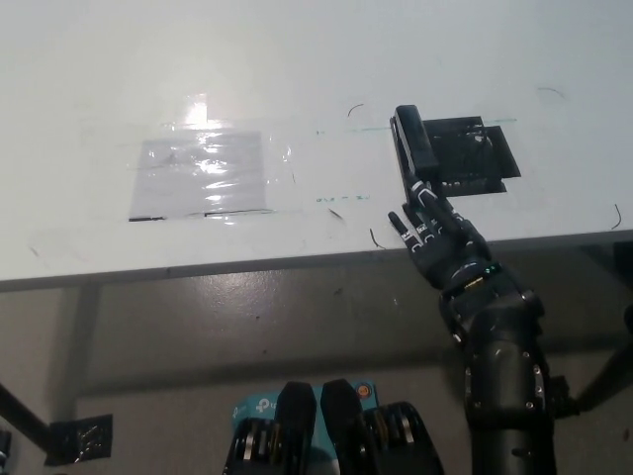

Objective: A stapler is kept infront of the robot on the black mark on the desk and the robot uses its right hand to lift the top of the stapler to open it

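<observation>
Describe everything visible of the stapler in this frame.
The stapler is black, long and narrow, looking closed. It lies flat on the white desk along the left edge of the black mark, its length running away from the robot. The black right hand reaches its near end; contact is unclear.
</observation>
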`<action>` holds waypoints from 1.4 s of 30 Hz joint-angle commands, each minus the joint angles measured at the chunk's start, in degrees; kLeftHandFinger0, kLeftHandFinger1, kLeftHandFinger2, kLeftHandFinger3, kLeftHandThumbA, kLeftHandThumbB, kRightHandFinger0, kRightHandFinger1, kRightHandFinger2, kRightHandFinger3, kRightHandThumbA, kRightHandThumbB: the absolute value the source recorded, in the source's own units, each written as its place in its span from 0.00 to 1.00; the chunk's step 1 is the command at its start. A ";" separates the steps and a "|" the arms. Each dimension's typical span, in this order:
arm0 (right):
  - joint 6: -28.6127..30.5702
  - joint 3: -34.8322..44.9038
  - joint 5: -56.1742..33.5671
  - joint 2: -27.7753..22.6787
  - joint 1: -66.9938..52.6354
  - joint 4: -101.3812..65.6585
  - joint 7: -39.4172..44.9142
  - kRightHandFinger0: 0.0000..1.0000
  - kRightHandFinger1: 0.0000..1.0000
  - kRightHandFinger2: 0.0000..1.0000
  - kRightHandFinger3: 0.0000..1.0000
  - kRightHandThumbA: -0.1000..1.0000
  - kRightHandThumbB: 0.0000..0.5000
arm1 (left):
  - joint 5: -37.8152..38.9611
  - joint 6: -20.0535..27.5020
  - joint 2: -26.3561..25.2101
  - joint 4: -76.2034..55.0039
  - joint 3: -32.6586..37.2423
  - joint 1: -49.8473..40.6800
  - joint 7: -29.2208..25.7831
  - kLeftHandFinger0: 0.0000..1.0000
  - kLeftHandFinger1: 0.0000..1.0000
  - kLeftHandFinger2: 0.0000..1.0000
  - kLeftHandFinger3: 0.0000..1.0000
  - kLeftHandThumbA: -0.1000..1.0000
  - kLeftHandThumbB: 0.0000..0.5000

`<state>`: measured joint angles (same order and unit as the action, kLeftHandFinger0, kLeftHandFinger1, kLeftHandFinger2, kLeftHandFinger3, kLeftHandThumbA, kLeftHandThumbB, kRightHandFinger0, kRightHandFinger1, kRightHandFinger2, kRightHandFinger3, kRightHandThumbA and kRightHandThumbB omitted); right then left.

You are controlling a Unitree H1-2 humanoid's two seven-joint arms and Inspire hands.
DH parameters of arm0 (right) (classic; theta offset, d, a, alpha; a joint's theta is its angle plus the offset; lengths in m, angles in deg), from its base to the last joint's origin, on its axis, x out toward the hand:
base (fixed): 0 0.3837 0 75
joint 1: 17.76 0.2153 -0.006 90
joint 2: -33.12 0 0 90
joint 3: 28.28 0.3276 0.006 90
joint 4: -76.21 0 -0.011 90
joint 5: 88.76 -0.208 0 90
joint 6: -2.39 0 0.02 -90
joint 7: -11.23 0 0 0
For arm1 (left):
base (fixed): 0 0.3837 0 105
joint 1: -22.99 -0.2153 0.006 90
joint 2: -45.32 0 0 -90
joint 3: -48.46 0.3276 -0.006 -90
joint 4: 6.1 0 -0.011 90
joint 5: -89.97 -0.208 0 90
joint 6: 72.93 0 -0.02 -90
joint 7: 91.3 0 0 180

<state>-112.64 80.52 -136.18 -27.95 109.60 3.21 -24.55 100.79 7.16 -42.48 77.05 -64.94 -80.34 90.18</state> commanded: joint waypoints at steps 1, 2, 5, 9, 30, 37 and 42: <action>1.41 0.50 1.01 0.18 3.92 0.35 3.00 0.70 0.83 0.91 1.00 0.91 0.00 | 0.53 1.14 -0.21 -2.05 -0.34 -0.93 -0.38 0.45 0.50 0.59 0.74 0.76 0.00; 1.25 0.40 1.03 0.10 4.45 0.47 3.39 0.67 0.80 0.89 1.00 0.91 0.00 | 0.60 1.51 -0.34 -1.82 -0.30 -0.97 -0.13 0.45 0.50 0.59 0.74 0.76 0.00; 0.91 0.15 1.53 -0.02 6.17 0.82 3.21 0.63 0.78 0.88 1.00 0.89 0.00 | 0.51 1.78 -0.36 -1.79 -0.23 -1.39 0.02 0.46 0.51 0.59 0.75 0.76 0.00; 2.04 0.54 1.98 -0.22 11.29 2.02 3.07 0.71 0.85 0.93 1.00 0.86 0.00 | 0.26 1.87 -0.59 -1.84 -0.04 -1.91 0.13 0.45 0.51 0.61 0.77 0.78 0.00; 4.82 1.14 6.85 -2.13 25.95 10.90 5.14 0.61 0.68 0.75 0.92 0.76 0.00 | 0.52 1.01 0.33 -2.02 -0.05 -4.10 -0.43 0.43 0.51 0.63 0.82 0.77 0.00; 8.48 1.92 8.27 -3.55 28.44 19.37 7.15 0.64 0.72 0.81 0.95 0.75 0.00 | 0.47 0.28 0.71 -2.79 -0.09 -4.57 -0.66 0.42 0.51 0.61 0.79 0.78 0.00; 15.08 1.60 10.91 -7.64 37.48 35.89 10.85 0.57 0.67 0.73 0.89 0.72 0.00 | 0.33 1.16 0.18 -1.56 -0.04 -4.61 -0.16 0.42 0.50 0.61 0.78 0.78 0.00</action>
<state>-105.09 82.67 -127.76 -33.88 137.40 31.61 -20.96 100.78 7.18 -41.46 76.12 -64.44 -84.00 90.18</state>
